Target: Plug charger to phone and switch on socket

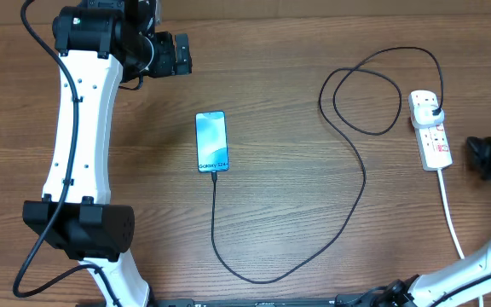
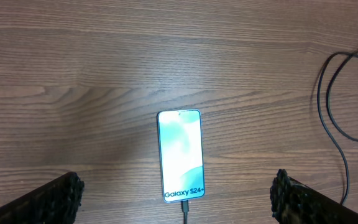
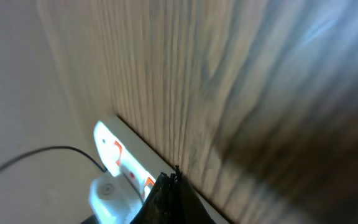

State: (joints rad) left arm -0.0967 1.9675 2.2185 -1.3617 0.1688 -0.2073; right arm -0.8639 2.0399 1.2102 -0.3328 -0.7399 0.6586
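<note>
Judging by layout on table (image 1: 297, 102): charger cable (image 1: 361, 183) is seen already joined to phone (image 1: 211, 141) at centre, plug (image 1: 434, 108) seated in power strip (image 1: 430, 128) at right. Whether strip is switched on cannot be told; pressing judged left. Left gripper (image 1: 180, 55) spread wide, apart from phone; right gripper (image 3: 169, 196) pressed together near strip. "Galaxy S24+" is read on phone.

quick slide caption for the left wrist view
Open left gripper looks down on the phone, charger plugged into its near edge.

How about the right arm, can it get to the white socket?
Probably yes. The right end effector, shut, sits right beside the socket, and nothing seems to lie between them.
</note>
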